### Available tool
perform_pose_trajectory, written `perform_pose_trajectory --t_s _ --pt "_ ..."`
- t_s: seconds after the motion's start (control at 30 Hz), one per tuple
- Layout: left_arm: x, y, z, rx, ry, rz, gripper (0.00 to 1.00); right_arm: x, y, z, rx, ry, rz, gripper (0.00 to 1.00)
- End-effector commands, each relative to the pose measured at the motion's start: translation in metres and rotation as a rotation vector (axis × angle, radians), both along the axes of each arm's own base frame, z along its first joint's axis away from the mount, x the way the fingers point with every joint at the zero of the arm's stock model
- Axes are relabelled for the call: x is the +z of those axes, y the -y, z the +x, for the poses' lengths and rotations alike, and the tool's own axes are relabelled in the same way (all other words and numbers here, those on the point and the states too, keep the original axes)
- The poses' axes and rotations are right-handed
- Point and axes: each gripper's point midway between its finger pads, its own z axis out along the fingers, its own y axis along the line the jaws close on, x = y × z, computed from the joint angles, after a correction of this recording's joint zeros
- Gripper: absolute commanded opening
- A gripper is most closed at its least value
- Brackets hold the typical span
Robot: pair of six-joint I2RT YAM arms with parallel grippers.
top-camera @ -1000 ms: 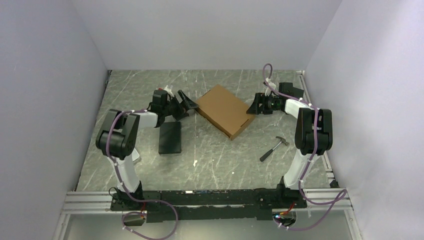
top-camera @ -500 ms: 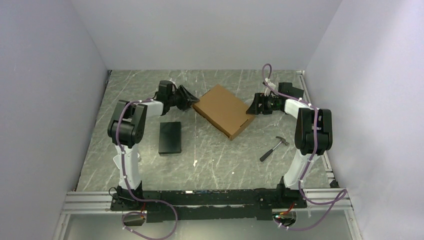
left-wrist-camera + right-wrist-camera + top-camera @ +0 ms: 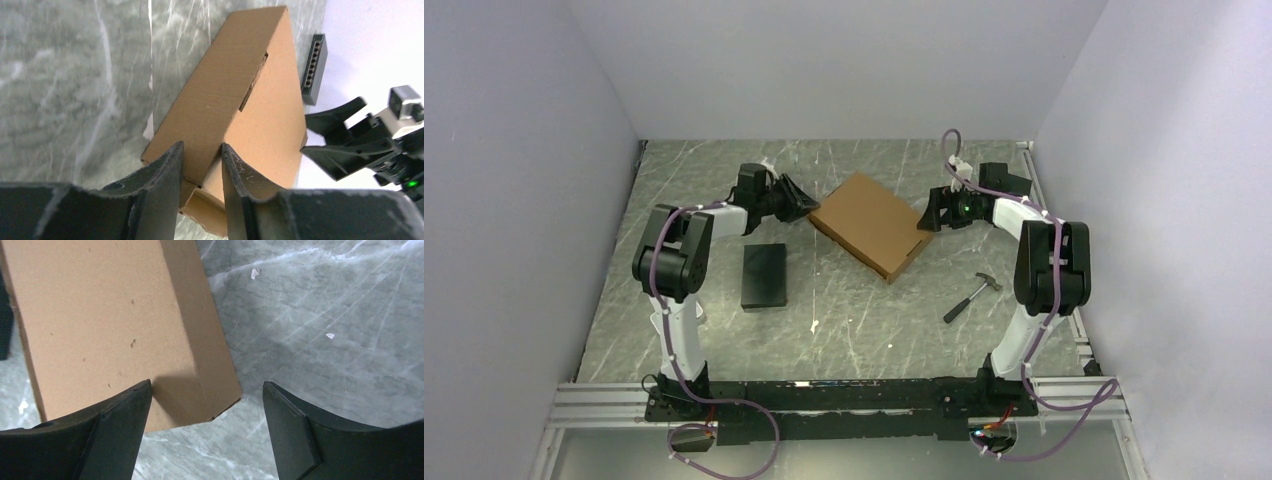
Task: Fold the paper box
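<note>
The paper box (image 3: 869, 222) is a flat brown cardboard mailer with its lid down, lying askew on the marbled table (image 3: 854, 320). My left gripper (image 3: 799, 200) is at the box's left corner. In the left wrist view the box (image 3: 235, 85) has that corner wedged between the narrowed fingers of the left gripper (image 3: 200, 145), one finger on the side wall and one on the lid. My right gripper (image 3: 929, 215) stands open at the opposite corner. In the right wrist view that corner of the box (image 3: 100, 315) lies between the wide-spread fingers of the right gripper (image 3: 206, 385), untouched.
A black rectangular block (image 3: 764, 275) lies on the table near the left arm. A small hammer (image 3: 972, 295) lies in front of the right arm. Grey walls close in three sides, with a dark ribbed strip (image 3: 312, 70) at the far edge.
My left gripper has closed on the box's left corner. The right gripper's fingers have spread a little wider. The box has hardly moved.
</note>
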Motion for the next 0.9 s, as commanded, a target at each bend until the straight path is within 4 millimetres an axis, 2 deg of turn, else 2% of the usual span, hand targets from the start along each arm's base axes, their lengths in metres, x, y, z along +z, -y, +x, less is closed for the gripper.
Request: perform_pose_trajectory --t_s 0.0,0.17,0.27,0.33,0.43,0.53,0.6,0.63,0.67,0.77,0.87 --pt "0.013 0.005 -0.025 -0.108 0.082 0.054 0.39 0.019 0.016 -0.006 0.050 0.105 -0.182 0.86" --pt "0.005 0.017 -0.048 -0.229 0.071 0.031 0.36 0.049 0.021 -0.010 0.117 0.221 -0.252 0.88" --pt "0.008 0.012 -0.052 -0.213 0.091 0.075 0.37 0.069 0.012 -0.017 0.185 0.299 -0.228 0.89" --pt "0.017 0.000 -0.050 -0.158 0.122 0.123 0.39 0.084 -0.001 -0.020 0.245 0.344 -0.168 0.90" --pt "0.048 -0.024 -0.045 -0.044 0.220 0.171 0.48 0.096 -0.021 -0.016 0.313 0.349 -0.059 0.90" --pt "0.074 -0.043 -0.050 0.035 0.292 0.168 0.62 0.097 -0.034 0.001 0.335 0.298 0.025 0.90" --pt "0.084 -0.050 -0.060 0.056 0.302 0.122 0.82 0.098 -0.048 0.020 0.343 0.273 0.046 0.89" --pt "0.085 -0.050 -0.066 0.055 0.293 0.088 0.96 0.092 -0.052 0.029 0.334 0.246 0.052 0.89" --pt "0.084 -0.049 -0.073 0.045 0.276 0.050 0.99 0.089 -0.055 0.038 0.324 0.234 0.052 0.88" --pt "0.075 -0.034 -0.099 -0.031 0.225 -0.089 1.00 0.078 -0.060 0.062 0.277 0.177 0.076 0.86" --pt "0.062 -0.022 -0.117 -0.051 0.158 -0.185 0.88 0.065 -0.066 0.073 0.269 0.122 0.106 0.85"
